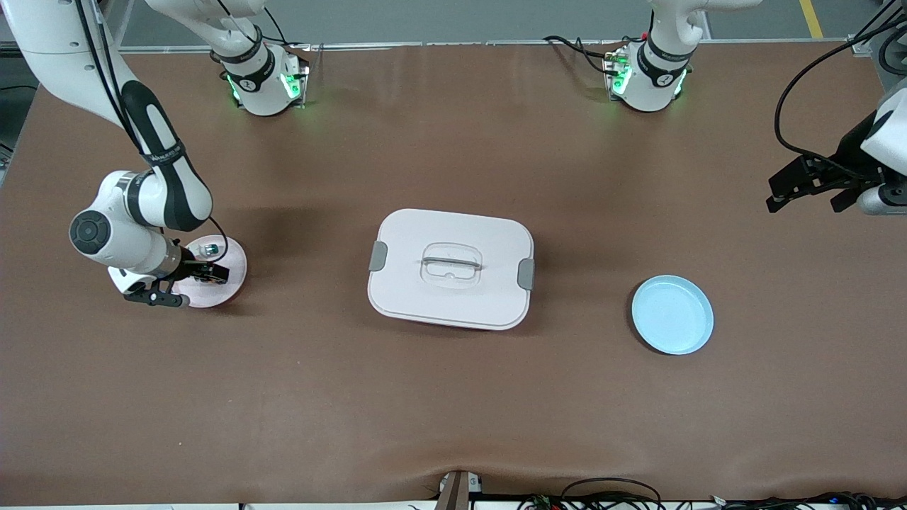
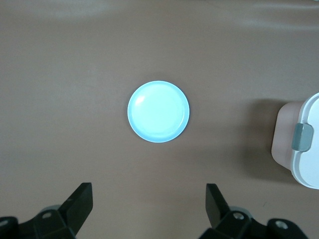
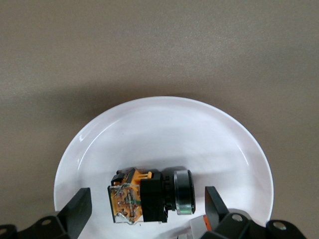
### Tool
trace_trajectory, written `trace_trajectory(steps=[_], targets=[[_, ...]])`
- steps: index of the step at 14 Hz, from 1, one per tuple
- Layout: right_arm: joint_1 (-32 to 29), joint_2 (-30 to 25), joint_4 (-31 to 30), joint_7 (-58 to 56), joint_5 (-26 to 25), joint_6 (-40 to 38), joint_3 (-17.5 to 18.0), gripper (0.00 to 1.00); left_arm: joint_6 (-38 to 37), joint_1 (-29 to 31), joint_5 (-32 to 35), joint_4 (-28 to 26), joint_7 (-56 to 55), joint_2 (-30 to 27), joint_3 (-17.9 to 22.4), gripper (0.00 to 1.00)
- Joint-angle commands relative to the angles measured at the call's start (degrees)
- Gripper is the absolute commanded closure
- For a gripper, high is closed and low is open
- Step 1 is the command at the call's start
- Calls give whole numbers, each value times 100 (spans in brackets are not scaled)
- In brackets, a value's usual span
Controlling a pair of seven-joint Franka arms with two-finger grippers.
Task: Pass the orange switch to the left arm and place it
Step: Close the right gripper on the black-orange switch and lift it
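Right pincer (image 3: 144,211), spread wide over the small black orange-backed switch (image 3: 144,195) on the round pink plate (image 1: 230,280), is judged ready for lowering and closing, while the left pincer (image 1: 808,193) waits open above the surface, apart from the white lidded box (image 1: 451,268).

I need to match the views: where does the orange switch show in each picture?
Front view: the switch lies on the pink plate at the right arm's end of the table, under the open right hand.
Left wrist view: not in it.
Right wrist view: the switch lies on its side on the plate.
Shared landmark: the plate.
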Motion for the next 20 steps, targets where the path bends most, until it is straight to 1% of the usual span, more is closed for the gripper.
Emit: trace_trajectory(steps=[1, 19, 20], targets=[[9, -72, -133, -35, -45, 78, 0, 0, -106, -18, 95, 111, 48, 31, 6, 0], [9, 113, -62, -53, -54, 60, 0, 0, -106, 9, 95, 111, 48, 39, -3, 0], [1, 113, -45, -270, -54, -18, 0, 72, -106, 0, 95, 111, 48, 39, 6, 0]])
